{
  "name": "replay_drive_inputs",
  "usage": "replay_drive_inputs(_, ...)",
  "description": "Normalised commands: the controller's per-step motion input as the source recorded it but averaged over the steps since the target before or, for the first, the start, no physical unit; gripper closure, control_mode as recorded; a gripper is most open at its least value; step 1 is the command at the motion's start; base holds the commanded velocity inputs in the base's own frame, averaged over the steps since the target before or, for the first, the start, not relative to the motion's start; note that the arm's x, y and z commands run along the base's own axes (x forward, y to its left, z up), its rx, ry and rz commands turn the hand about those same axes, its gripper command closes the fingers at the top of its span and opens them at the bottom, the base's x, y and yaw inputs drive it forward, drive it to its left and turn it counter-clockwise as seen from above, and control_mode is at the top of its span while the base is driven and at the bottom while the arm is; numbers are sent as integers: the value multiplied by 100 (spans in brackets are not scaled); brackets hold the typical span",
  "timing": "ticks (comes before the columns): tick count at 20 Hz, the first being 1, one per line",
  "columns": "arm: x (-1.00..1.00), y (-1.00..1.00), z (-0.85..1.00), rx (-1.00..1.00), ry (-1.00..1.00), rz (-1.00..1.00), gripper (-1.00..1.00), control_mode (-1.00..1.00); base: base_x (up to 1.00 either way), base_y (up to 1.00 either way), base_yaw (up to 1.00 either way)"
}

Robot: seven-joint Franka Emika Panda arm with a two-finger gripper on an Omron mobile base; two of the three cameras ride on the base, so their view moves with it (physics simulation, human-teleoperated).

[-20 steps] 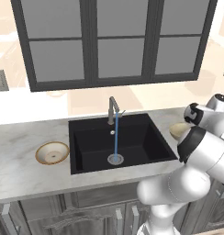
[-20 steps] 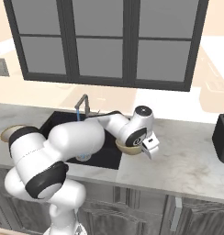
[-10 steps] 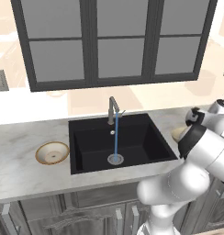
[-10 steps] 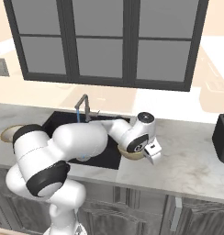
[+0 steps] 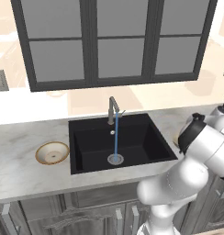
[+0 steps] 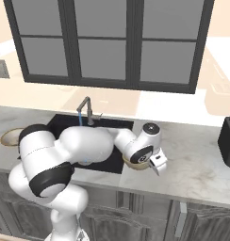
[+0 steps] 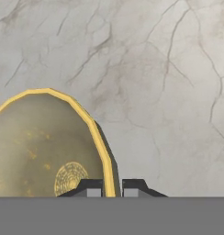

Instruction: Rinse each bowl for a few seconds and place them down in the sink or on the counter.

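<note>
Olive-yellow bowl (image 7: 45,147) has its rim pinched between the narrow fingers of the gripper (image 7: 112,187), on the marbled counter (image 7: 169,78) just right of the black sink (image 5: 118,142). Water runs from the grey faucet (image 5: 113,109) to the drain. The tan-rimmed bowl (image 5: 52,153) sits on the counter left of the sink. Dark-framed glass cabinets line the wall above.

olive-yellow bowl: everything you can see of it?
The olive-yellow bowl is round, with a bright yellow rim and a mottled olive inside marked by a ringed pattern near the bottom. It looks glazed. It sits on the marbled counter right of the sink, partly hidden under the arm in the right base view. The gripper is shut on its rim, one fingertip on each side.
</note>
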Motion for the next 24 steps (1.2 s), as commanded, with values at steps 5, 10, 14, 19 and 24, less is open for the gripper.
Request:
replay_drive_inputs(5,-2,-1,-25,0,0,0,100,-100,0,0,0)
replay_drive_inputs(10,-5,-3,-22,0,0,0,100,-100,0,0,0)
replay_drive_inputs(14,0,-1,-25,0,0,0,100,-100,0,0,0)
replay_drive_inputs(19,-1,0,-14,1,0,0,-100,-100,0,0,0)
replay_drive_inputs(24,-1,-1,9,6,-1,0,-100,-100,0,0,0)
